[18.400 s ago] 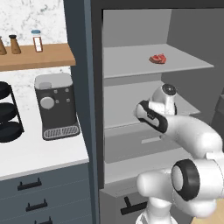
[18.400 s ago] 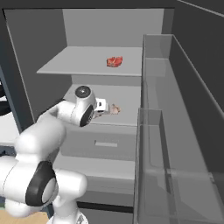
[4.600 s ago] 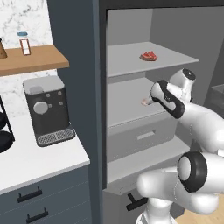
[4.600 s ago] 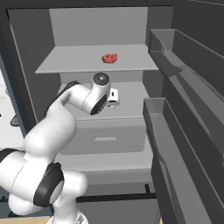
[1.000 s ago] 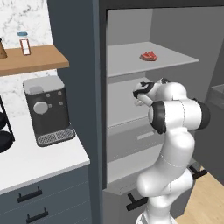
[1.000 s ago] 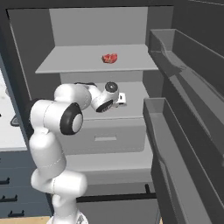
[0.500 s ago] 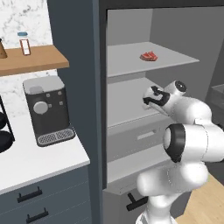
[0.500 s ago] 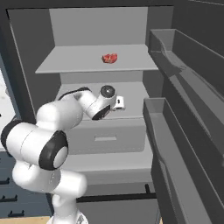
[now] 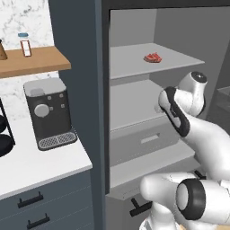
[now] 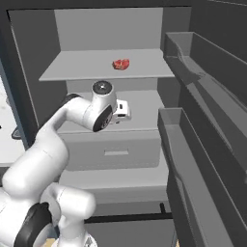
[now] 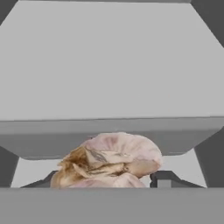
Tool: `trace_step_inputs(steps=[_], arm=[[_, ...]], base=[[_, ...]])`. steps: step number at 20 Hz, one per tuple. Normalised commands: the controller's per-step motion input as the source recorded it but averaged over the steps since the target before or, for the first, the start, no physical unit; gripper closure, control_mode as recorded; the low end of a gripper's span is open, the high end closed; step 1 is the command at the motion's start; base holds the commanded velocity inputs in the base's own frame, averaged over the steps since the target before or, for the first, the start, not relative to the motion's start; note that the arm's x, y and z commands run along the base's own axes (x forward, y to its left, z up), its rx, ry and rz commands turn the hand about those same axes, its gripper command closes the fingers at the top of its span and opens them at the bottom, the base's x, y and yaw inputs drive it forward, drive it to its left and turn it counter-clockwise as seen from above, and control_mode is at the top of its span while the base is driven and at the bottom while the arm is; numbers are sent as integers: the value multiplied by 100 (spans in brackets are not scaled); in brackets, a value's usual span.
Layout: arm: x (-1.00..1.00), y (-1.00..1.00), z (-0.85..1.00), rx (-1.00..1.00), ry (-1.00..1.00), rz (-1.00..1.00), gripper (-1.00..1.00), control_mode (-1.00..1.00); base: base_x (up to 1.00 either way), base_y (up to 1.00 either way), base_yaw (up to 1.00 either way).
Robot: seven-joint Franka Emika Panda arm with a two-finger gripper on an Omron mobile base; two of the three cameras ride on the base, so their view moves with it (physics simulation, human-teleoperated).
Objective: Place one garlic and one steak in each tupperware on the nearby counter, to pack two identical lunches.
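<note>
My gripper (image 11: 107, 180) is shut on a pale pink garlic bulb (image 11: 116, 159) with brown papery skin, held between the two dark fingertips (image 11: 164, 178). In the right base view the gripper (image 10: 123, 110) hangs over the fridge's middle shelf (image 10: 140, 116). A red steak (image 9: 152, 57) lies on the upper shelf, above and behind the hand, seen too as the steak (image 10: 121, 63) from the right. The white counter (image 9: 45, 161) stands left of the fridge. The tupperware is out of view.
A dark coffee machine (image 9: 47, 112) stands on the counter under a wooden shelf (image 9: 31, 60). The fridge's open door with its grey bins (image 10: 193, 120) reaches out at the right. A grey drawer (image 10: 113, 152) sits below the middle shelf.
Over the last second the arm's elbow has swung from upright down to the right, while the hand with the garlic has stayed by the middle shelf. The steak has not moved.
</note>
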Motion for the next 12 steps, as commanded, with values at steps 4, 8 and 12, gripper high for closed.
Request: trace_step_inputs(steps=[4, 8, 12], arm=[[-100, 16, 5, 0, 1, -2, 100, -100], [-100, 40, -6, 0, 0, 0, 100, -100], [-84, 36, -8, 0, 0, -1, 100, -100]], base=[[0, 0, 0], [0, 0, 0], [0, 0, 0]])
